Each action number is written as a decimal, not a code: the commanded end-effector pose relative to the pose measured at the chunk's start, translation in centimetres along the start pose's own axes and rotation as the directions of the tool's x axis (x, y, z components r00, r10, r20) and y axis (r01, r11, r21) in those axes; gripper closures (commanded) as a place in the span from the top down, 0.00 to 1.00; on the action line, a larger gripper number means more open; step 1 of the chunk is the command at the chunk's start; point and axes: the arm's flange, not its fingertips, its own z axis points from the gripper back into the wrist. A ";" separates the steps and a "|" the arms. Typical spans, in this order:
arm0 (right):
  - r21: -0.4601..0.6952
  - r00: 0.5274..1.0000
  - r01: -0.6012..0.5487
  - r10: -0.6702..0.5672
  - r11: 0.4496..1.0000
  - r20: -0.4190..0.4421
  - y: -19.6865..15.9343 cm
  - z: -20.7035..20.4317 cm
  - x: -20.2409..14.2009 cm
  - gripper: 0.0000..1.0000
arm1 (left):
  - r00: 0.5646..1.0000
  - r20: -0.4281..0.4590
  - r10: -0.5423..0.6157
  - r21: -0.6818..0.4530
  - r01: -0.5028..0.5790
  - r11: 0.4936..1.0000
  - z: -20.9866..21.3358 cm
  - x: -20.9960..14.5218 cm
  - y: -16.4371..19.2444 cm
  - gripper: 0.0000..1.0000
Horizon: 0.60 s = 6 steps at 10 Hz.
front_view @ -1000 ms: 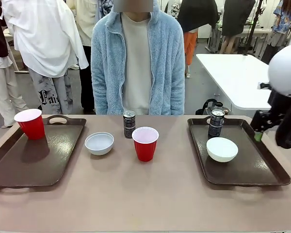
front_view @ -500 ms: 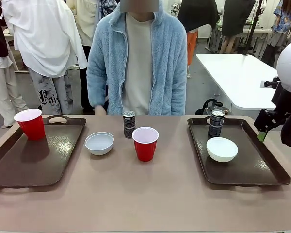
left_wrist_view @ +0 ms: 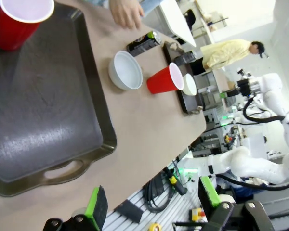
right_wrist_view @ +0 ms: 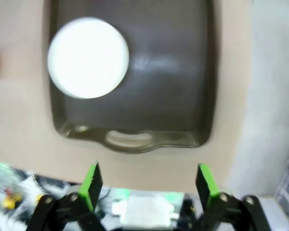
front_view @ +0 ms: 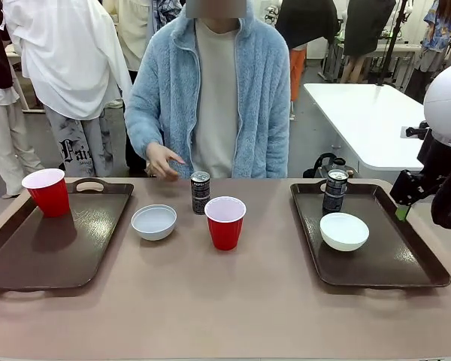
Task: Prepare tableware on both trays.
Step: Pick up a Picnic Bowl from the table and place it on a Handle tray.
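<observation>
The left tray (front_view: 60,248) carries one red cup (front_view: 47,192) at its far left corner. Between the trays, on the bare table, stand a white bowl (front_view: 153,222), a dark can (front_view: 201,192) and the second red cup (front_view: 225,222). The right tray (front_view: 395,252) holds a can (front_view: 334,191) and a bowl (front_view: 343,231). My right gripper (front_view: 402,199) hangs by that tray's right rim; in its wrist view it (right_wrist_view: 148,185) is open off the tray's near end. My left gripper (left_wrist_view: 151,202) is open, off the near end of the left tray (left_wrist_view: 38,115).
A person in a light blue fleece stands at the far edge, one hand (front_view: 164,159) raised just behind the middle can. A white table (front_view: 361,113) stands behind at the right. Other people stand in the background.
The person's hand has come up from below the table edge to just behind the middle can. My right arm has shifted slightly at the right edge.
</observation>
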 end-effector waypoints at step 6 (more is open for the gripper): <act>0.894 0.994 -0.053 0.108 0.444 0.006 -20.0 0.9 -2.6 1.00 | 1.000 0.006 0.005 -0.008 -0.005 1.000 0.1 0.0 -0.2 1.00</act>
